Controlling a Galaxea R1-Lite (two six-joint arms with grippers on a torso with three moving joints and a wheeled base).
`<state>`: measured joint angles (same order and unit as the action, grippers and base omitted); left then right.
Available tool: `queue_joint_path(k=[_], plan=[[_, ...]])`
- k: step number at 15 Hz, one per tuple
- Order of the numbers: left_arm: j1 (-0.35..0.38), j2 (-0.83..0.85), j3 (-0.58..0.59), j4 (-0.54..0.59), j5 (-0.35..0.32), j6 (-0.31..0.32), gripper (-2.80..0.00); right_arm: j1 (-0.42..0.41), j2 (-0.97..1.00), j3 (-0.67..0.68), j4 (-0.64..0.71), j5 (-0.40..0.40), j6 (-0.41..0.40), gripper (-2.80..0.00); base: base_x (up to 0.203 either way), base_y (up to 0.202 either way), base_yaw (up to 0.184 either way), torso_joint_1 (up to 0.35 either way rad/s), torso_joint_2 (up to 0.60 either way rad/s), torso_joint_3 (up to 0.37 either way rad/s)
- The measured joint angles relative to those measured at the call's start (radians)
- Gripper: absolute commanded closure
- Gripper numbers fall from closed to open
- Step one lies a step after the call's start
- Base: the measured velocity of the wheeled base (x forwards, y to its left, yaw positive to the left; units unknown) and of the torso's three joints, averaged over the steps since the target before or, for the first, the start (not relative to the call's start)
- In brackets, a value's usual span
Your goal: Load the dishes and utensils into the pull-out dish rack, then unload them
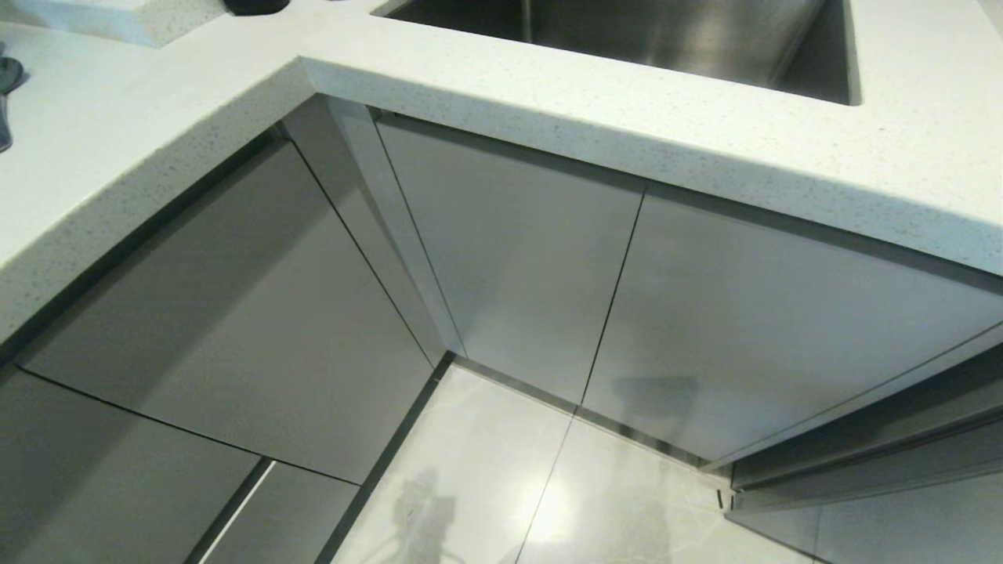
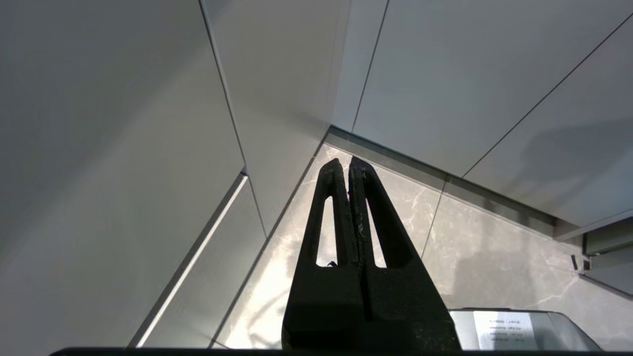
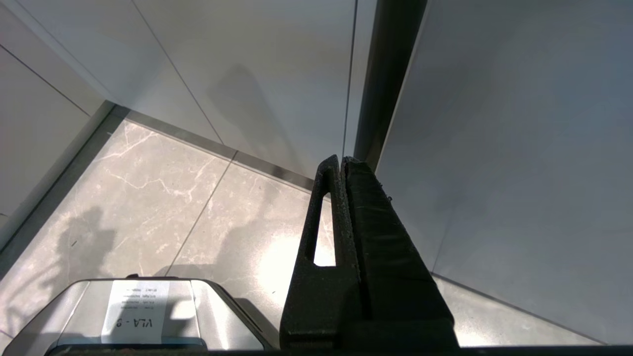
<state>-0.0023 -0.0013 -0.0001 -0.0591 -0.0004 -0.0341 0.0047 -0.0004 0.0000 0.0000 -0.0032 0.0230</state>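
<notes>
1. Head view looks down into an inside corner of the kitchen, where the white speckled desk [image 1: 548, 86] wraps round from the left to the far side.
2. A steel sink [image 1: 666, 39] is sunk into the desk at the far right.
3. At the far left edge, a slim silver spoon [image 1: 6, 94] lies on the desk, only partly in view.
4. Below the desk run pale grey cabinet fronts [image 1: 509, 251], all flush and closed; which of them fronts the pull-out dish rack I cannot tell, and no wire basket shows.
5. At the right, low down, a darker recessed gap [image 1: 862, 454] opens between two panels.
6. The glossy marbled floor [image 1: 486, 486] fills the near middle.
7. Neither arm appears in the head view.
8. In the left wrist view, the left hand [image 2: 345, 165] hangs low over the floor, pointing into the corner, its fingers pressed together and holding nothing.
9. In the right wrist view, the right hand [image 3: 341, 163] hangs likewise, near the dark gap between panels, fingers together and empty.
10. A grey part of the robot's base with a white label [image 3: 133, 311] sits on the floor beneath it.
</notes>
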Motion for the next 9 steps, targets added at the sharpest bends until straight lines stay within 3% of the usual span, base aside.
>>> queue_joint_path(k=[5, 9], plan=[[0.0, 0.0, 0.0, -0.006, 0.011, -0.043, 0.0, 0.0, 0.0, 0.0, 0.0, 0.0, 0.0, 0.0, 0.0, 0.0, 0.0, 0.001, 0.0, 0.013], [0.0, 0.0, 0.0, -0.006, 0.012, -0.042, 0.0, 0.0, 0.0, 0.0, 0.0, 0.0, 0.0, 0.0, 0.0, 0.0, 0.0, 0.003, 0.0, 0.163]])
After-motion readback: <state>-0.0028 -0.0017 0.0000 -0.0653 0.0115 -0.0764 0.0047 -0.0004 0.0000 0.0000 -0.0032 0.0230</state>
